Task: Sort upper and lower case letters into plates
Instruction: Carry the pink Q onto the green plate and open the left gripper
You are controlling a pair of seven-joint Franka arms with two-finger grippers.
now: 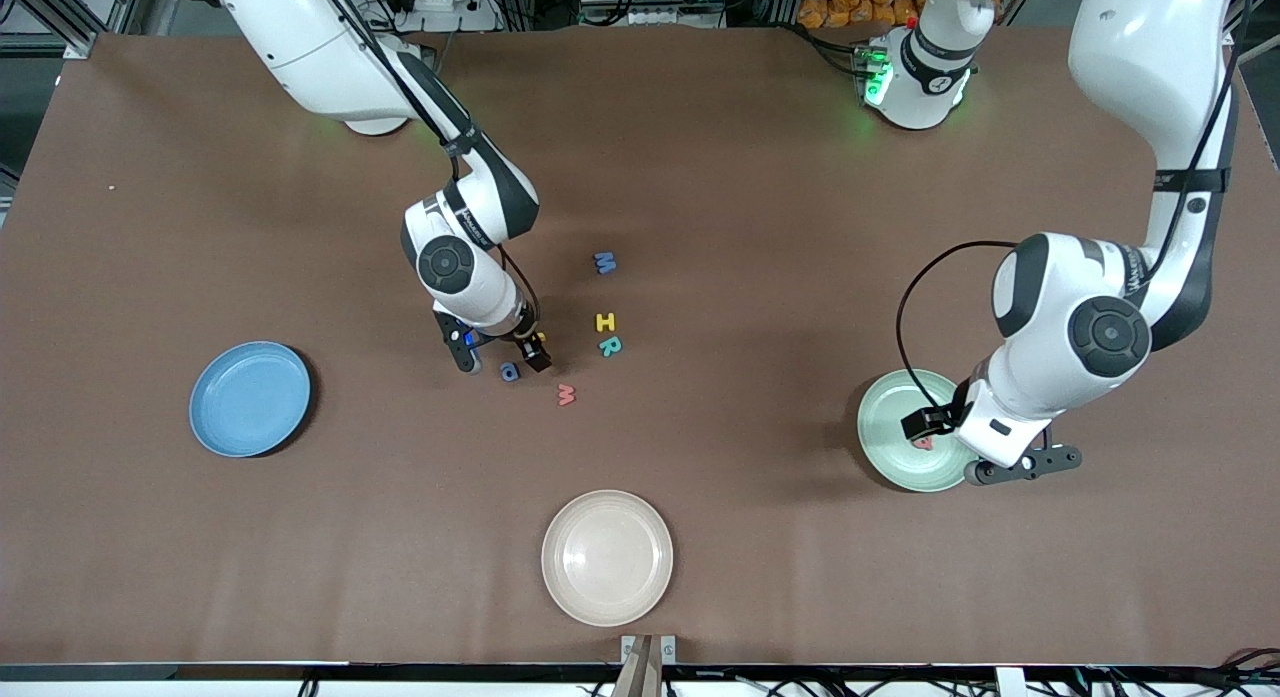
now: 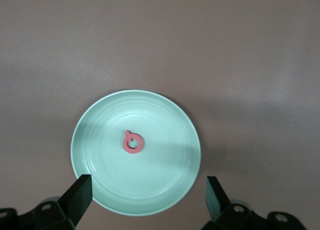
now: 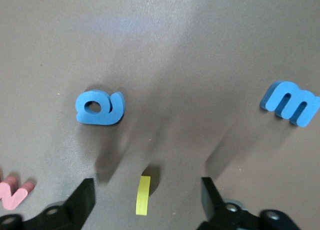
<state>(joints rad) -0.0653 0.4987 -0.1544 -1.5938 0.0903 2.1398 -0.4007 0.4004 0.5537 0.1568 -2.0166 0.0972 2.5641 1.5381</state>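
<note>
The mint green plate (image 1: 890,402) lies toward the left arm's end of the table and holds one red letter (image 2: 133,141). My left gripper (image 2: 148,187) hangs open and empty over that plate. The sky blue plate (image 1: 250,398) lies toward the right arm's end. My right gripper (image 3: 147,190) is down at the table, open, its fingers on either side of a thin yellow letter (image 3: 143,195) without touching it. Beside it lie a blue "a" (image 3: 99,108), a blue "m" (image 3: 290,103) and a red letter (image 3: 15,192). A yellow "H" (image 1: 605,323) and a teal "R" (image 1: 610,346) lie close by.
A cream-beige plate (image 1: 607,557) sits near the table's front edge, nearer to the front camera than the letters. The loose letters cluster mid-table around my right gripper (image 1: 500,357). The brown table top (image 1: 760,227) stretches wide between the plates.
</note>
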